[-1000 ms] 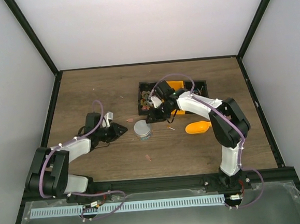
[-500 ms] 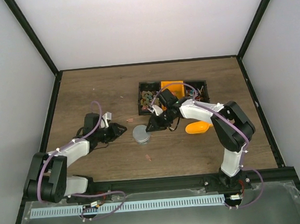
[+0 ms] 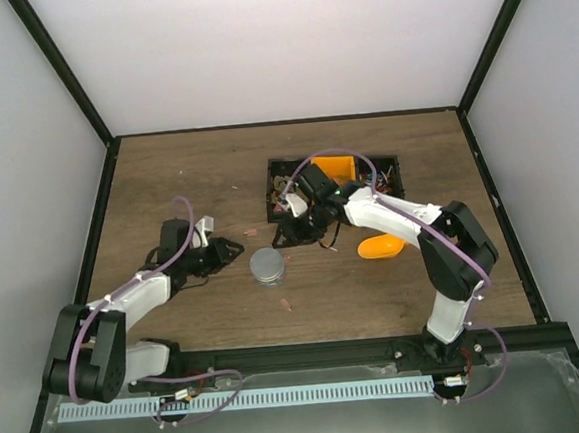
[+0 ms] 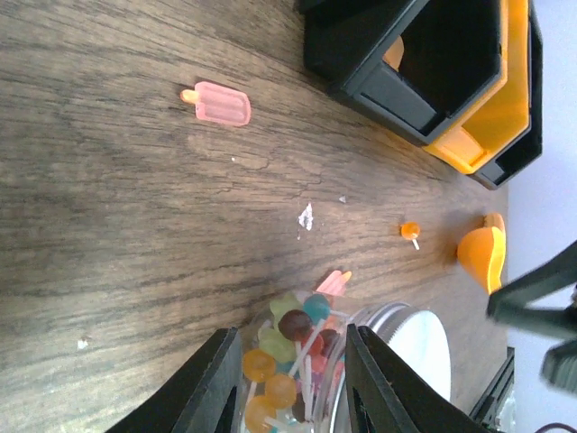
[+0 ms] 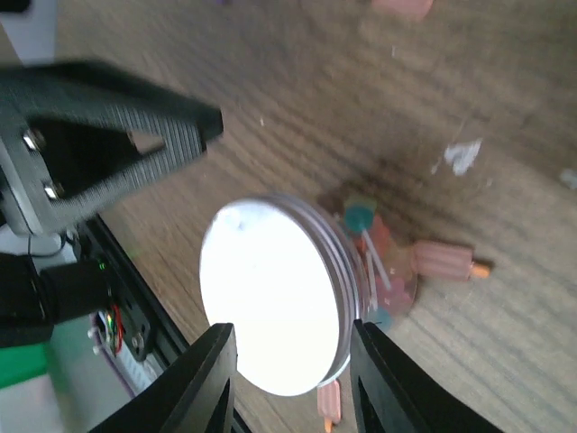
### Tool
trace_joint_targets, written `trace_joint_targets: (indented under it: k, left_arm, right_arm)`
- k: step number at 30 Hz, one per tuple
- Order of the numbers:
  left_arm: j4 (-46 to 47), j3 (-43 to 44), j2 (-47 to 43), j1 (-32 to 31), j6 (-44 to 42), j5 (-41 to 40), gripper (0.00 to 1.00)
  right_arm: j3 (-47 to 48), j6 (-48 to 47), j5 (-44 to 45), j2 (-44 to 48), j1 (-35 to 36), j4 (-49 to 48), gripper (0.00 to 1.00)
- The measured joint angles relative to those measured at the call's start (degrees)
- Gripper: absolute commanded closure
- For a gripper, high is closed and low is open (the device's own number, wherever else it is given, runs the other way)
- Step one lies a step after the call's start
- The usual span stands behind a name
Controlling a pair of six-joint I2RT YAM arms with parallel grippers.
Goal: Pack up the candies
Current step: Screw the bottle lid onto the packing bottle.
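Note:
A small clear jar (image 3: 267,266) full of candies (image 4: 287,356), with a white round lid (image 5: 270,298) on it, stands on the wood table. My left gripper (image 3: 234,249) is just left of it and open. In its wrist view the jar shows between the fingers (image 4: 216,379) with nothing pinched. My right gripper (image 3: 281,239) hovers just behind and right of the jar. It is open too, and the lid is framed by its fingers (image 5: 379,379). Loose candies lie around: a pink ice-pop piece (image 4: 221,102), a small orange lollipop (image 4: 410,232) and another pink piece (image 3: 285,303).
A black compartment tray (image 3: 273,193) with an orange insert (image 3: 334,165) and more sweets sits behind the right gripper. An orange plastic scoop (image 3: 382,245) lies right of the jar. Dark frame rails border the table on all sides.
The jar has shifted toward the near left. Both grippers' jaws have spread wider. The right gripper has risen a little.

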State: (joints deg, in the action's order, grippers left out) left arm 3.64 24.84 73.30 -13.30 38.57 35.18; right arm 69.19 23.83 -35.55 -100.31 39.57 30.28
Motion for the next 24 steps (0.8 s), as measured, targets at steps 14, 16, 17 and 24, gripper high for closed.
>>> trace_joint_targets:
  k: [14, 16, 17, 24]
  left_arm:
    - [-2.7, -5.3, -10.2, -1.3, 2.9, 0.8, 0.82]
    - [-2.6, -5.7, -11.7, -2.3, 4.1, 1.4, 0.93]
    - [-2.4, -6.1, -12.4, -2.8, 4.5, 1.7, 0.96]
    - [-2.9, -9.4, -14.4, -5.0, 6.4, 3.3, 0.96]
  right_arm:
    - [10.7, -4.8, 3.5, -6.0, -1.2, 5.4, 0.91]
    - [10.7, -4.9, 3.5, -6.9, -1.2, 5.6, 0.92]
    - [10.7, -4.9, 3.5, -7.3, -1.2, 5.6, 0.92]
    - [10.8, -4.7, 1.7, -8.4, -1.2, 5.0, 0.91]
